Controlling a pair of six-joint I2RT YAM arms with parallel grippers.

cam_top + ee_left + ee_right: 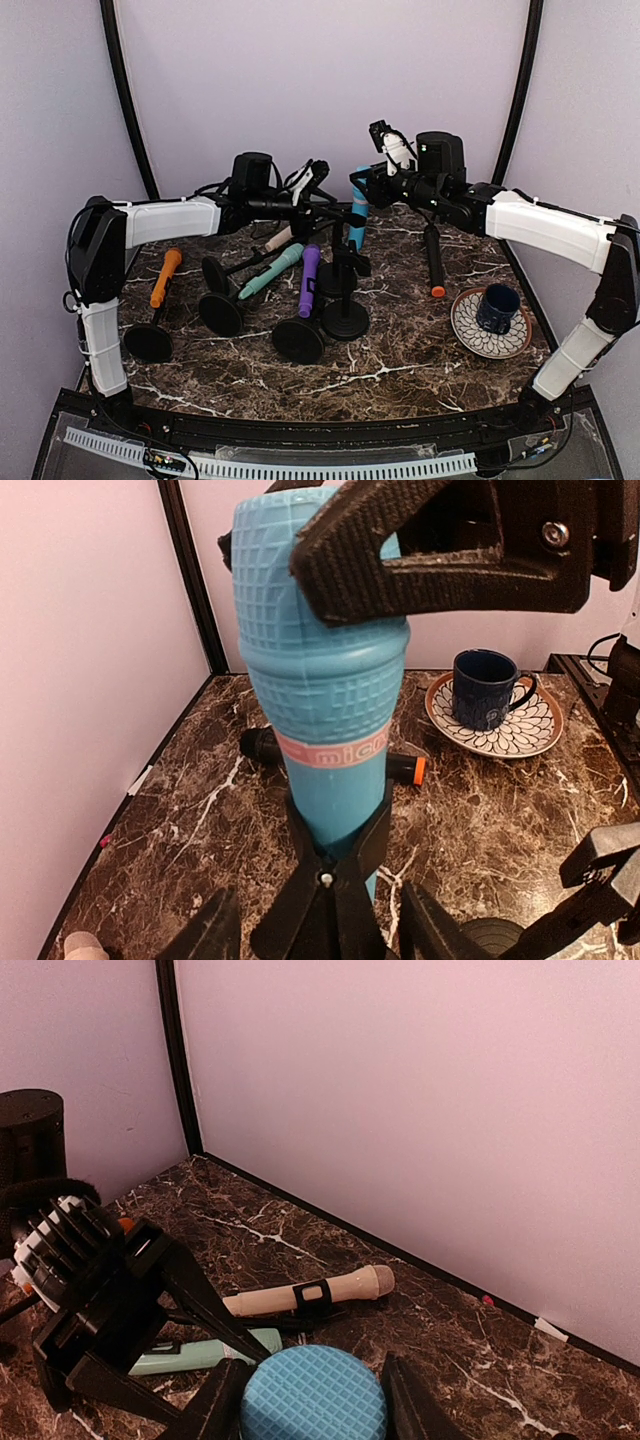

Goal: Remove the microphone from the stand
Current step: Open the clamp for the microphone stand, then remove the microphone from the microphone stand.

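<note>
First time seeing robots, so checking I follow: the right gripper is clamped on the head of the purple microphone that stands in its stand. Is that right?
Only the colour is wrong. The right gripper is clamped on the head of the blue microphone that stands in its stand, as the left wrist view shows. The purple microphone lies apart, ungripped.

I have both arms stretched inward from their bases, meeting at the blue microphone (357, 218) from opposite sides. My right gripper (310, 1405) is up at the microphone's head, with its fingers (215, 1405) pressed against either side of it. My left gripper (315, 935) is low at the foot of the handle, jaws apart, one finger on each side and touching neither.
</note>
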